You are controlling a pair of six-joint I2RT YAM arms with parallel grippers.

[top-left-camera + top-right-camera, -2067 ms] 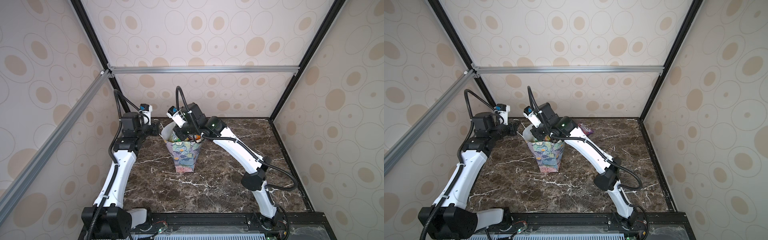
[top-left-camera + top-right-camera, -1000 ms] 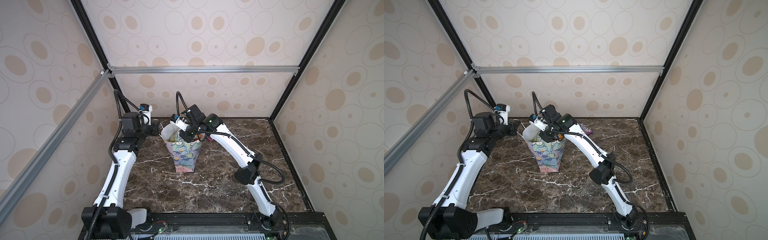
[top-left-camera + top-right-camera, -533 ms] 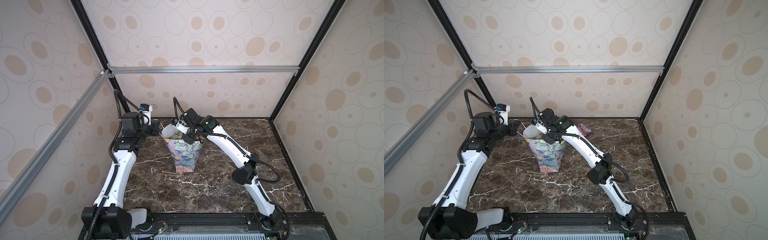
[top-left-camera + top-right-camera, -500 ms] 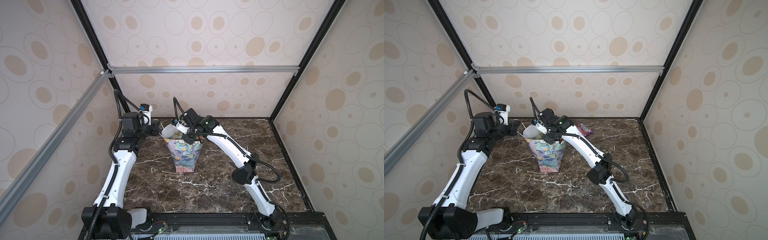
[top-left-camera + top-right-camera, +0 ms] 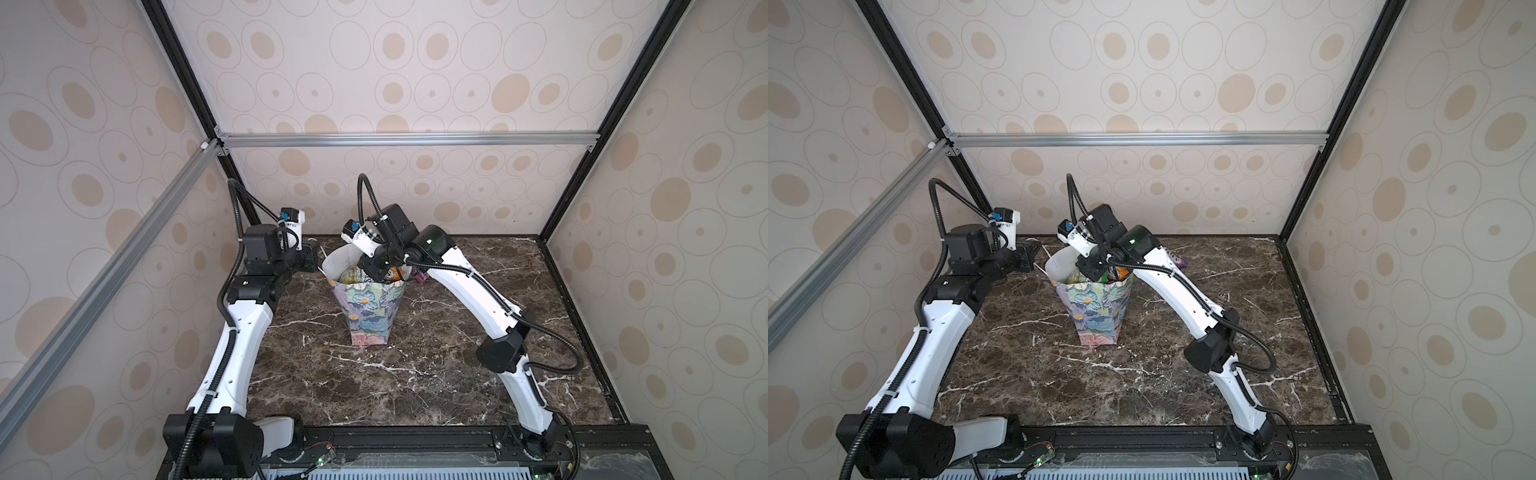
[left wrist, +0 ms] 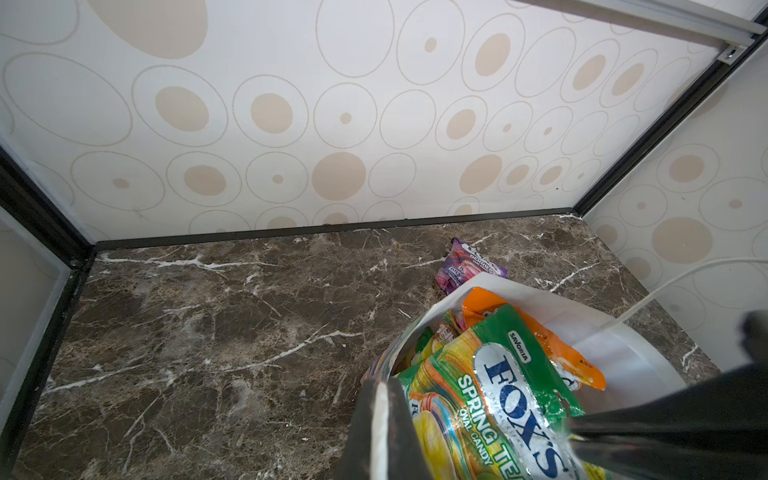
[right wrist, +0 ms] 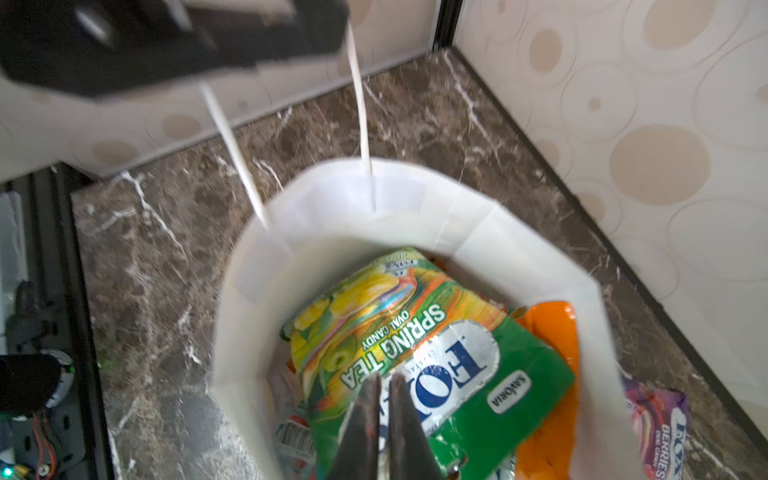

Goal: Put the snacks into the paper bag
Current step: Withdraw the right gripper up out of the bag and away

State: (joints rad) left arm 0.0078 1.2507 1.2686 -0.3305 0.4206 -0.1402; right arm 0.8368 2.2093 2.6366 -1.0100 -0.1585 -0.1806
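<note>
1 gripper (image 7: 385,378) near-shut, poss. on snack (image 7: 395,328)

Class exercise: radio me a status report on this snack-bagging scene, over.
Left gripper shut on paper bag. Right gripper nearly closed over green packet inside, grip unclear. Purple packet on table beyond bag. Nothing seen blocking it.

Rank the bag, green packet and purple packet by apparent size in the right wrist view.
1. bag, largest
2. green packet
3. purple packet, smallest, though the bag and the picture's edge partly hide it
</note>
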